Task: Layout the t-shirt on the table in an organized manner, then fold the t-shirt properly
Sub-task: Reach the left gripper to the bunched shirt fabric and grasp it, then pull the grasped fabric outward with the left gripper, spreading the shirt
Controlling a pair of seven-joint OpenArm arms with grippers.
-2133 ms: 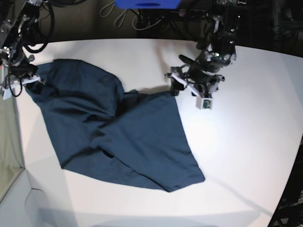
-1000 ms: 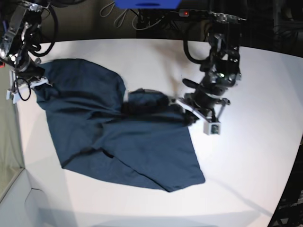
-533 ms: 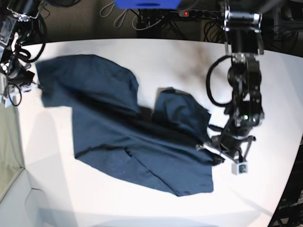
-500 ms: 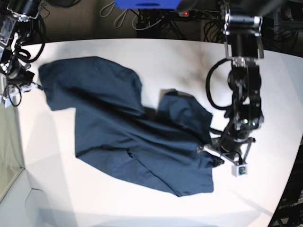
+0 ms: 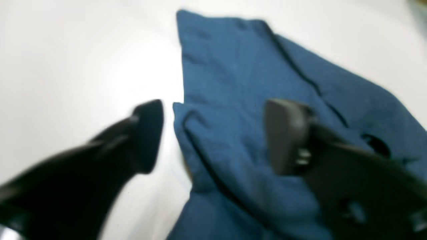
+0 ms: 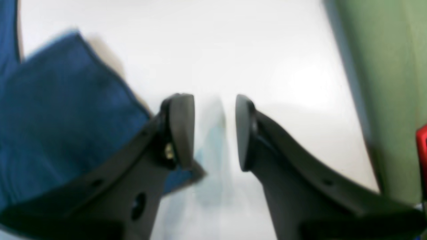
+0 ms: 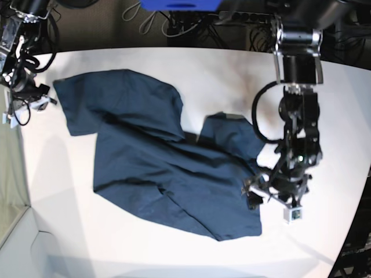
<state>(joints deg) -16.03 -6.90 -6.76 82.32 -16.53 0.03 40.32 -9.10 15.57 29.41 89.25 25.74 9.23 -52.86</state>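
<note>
The dark navy t-shirt (image 7: 156, 168) lies spread but creased on the white table (image 7: 75, 191), one sleeve pointing far left and a folded flap near the right. My left gripper (image 7: 258, 194) hovers at the shirt's front right corner. In the left wrist view it (image 5: 217, 136) stands wide open over a rumpled hem of the t-shirt (image 5: 233, 83), clamping nothing. My right gripper (image 7: 37, 103) is just left of the far-left sleeve. Seen from the right wrist, it (image 6: 211, 131) is open over bare table (image 6: 283, 66), with the t-shirt (image 6: 50, 116) lying to the left of its fingers.
A blue object (image 7: 179, 4) and black cables (image 7: 174, 26) sit beyond the table's far edge. A green strip (image 7: 11, 174) runs along the table's left side, also in the right wrist view (image 6: 383, 83). The table's curved edge falls away at the right.
The left gripper pulled the shirt toward the front while the right one held it in place, then both opened and let go of it. The cloth has settled flatter on the table.
</note>
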